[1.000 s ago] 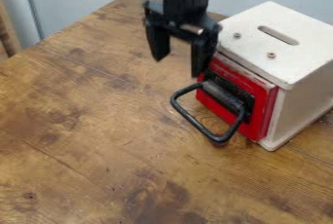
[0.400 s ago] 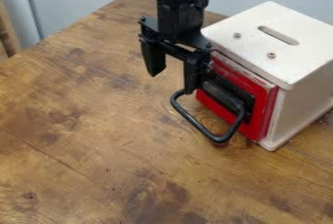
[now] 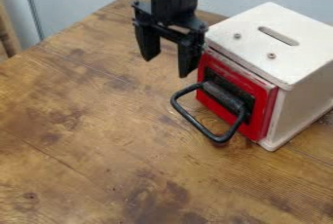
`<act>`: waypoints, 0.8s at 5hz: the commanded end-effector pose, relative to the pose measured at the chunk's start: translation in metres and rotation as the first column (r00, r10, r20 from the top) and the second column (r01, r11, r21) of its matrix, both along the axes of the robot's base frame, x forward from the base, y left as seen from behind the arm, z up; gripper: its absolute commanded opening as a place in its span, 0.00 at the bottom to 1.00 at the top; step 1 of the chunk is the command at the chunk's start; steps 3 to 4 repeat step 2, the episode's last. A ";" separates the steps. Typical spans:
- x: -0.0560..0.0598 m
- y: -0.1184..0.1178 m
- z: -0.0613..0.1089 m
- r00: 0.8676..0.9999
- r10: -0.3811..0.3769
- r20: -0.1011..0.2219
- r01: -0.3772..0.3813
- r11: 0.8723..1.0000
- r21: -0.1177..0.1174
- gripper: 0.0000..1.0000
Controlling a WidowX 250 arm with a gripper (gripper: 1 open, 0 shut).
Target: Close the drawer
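The drawer point(image 3: 255, 99) has a red front with a black panel and sits in a small white box point(image 3: 289, 53) at the right of the wooden table. Its front stands a little proud of the box. A large black looped bar handle point(image 3: 202, 116) hangs from it toward the table's middle. My gripper point(image 3: 166, 56) hovers just left of the box's near corner, above and behind the handle, fingers pointing down. It is open with nothing between the fingers. One finger point(image 3: 190, 60) is close to the drawer's left edge; contact cannot be told.
The white box has a slotted top point(image 3: 277, 36). The wooden table point(image 3: 92, 130) stretches left and toward the camera. Its far edge runs behind the gripper, with a pale wall beyond.
My gripper has shifted left and slightly back, away from the drawer front, and turned a little. It stayed open. The drawer and its handle have not moved.
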State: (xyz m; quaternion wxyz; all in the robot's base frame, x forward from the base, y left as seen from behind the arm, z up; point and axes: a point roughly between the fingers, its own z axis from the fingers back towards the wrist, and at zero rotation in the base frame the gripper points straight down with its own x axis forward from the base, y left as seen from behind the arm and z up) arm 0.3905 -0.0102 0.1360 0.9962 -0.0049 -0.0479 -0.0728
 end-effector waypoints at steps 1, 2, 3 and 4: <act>-0.006 0.001 0.057 0.991 -0.040 0.131 0.041 0.999 -0.004 1.00; -0.003 -0.003 0.040 0.995 -0.016 0.094 0.016 1.000 -0.007 1.00; -0.003 -0.003 0.040 0.995 -0.016 0.094 0.016 1.000 -0.007 1.00; -0.003 -0.003 0.040 0.995 -0.016 0.094 0.016 1.000 -0.007 1.00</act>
